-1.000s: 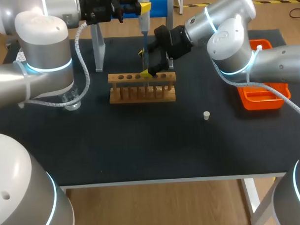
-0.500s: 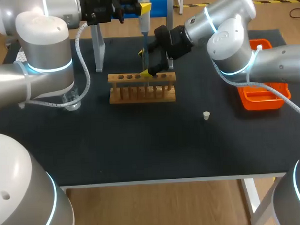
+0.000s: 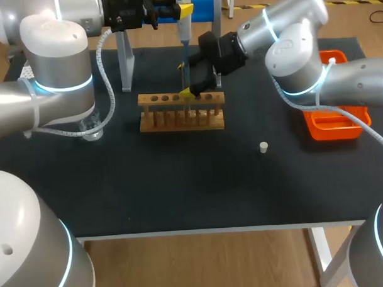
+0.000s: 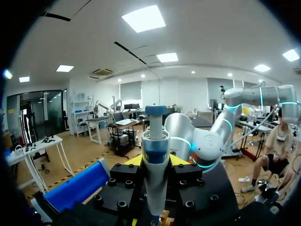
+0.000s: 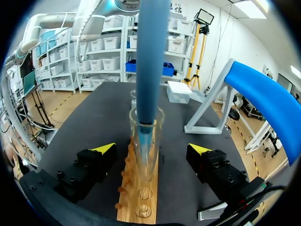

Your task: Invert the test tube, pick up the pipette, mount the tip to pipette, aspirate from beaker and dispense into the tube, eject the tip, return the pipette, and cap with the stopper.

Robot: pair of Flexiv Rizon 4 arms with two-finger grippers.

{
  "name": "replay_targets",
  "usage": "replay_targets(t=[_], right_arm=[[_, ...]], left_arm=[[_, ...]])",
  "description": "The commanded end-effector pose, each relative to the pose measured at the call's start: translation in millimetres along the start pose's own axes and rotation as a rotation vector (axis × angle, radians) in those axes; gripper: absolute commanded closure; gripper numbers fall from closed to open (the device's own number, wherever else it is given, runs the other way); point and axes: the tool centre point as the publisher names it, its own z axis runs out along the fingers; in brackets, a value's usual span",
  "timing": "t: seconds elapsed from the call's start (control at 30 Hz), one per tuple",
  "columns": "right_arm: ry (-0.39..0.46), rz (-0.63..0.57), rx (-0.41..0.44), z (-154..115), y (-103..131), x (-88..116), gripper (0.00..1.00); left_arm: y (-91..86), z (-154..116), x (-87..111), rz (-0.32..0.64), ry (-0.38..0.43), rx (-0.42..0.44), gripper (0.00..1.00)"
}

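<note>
Head view shows the black counter (image 3: 180, 188) with the wooden rack (image 3: 181, 112) in its middle. The left tool (image 4: 155, 160) is clamped on the pipette (image 4: 155, 141). The pipette's lower end goes down into the test tube (image 5: 146, 127), which stands upright in the rack. The right tool (image 5: 152, 149) has its fingers wide apart on both sides of the tube, not touching it.

I judge that dispensing is the step in hand. Ejecting the tip, returning the pipette and capping are left, since the stopper (image 3: 263, 147) lies alone on the counter. Liquid in the tube is hard to make out, and the beaker (image 3: 90, 129) is mostly hidden behind the left arm.
</note>
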Motion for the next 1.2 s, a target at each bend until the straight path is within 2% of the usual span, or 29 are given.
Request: replay_targets(t=[0.03, 0.5, 0.67, 0.77, 0.9, 1.2], right_arm=[[-0.015, 0.004, -0.011, -13, -5, 6, 0.00], [-0.096, 0.046, -0.102, -61, -25, 23, 0.00], [-0.117, 0.077, -0.171, -80, -31, 29, 0.00], [-0.142, 0.077, -0.174, -93, -31, 31, 0.00], [-0.163, 0.064, -0.237, -112, -18, 34, 0.00], [-0.187, -0.003, -0.345, -165, 36, 32, 0.00]], left_arm=[[0.7, 1, -0.1, 0.001, -0.001, 0.004, 1.00], [0.7, 1, -0.1, 0.001, -0.001, 0.004, 1.00], [0.7, 1, -0.1, 0.001, -0.001, 0.004, 1.00], [0.7, 1, -0.1, 0.001, -0.001, 0.004, 1.00], [0.7, 1, -0.1, 0.001, -0.001, 0.004, 1.00], [0.7, 1, -0.1, 0.001, -0.001, 0.004, 1.00]])
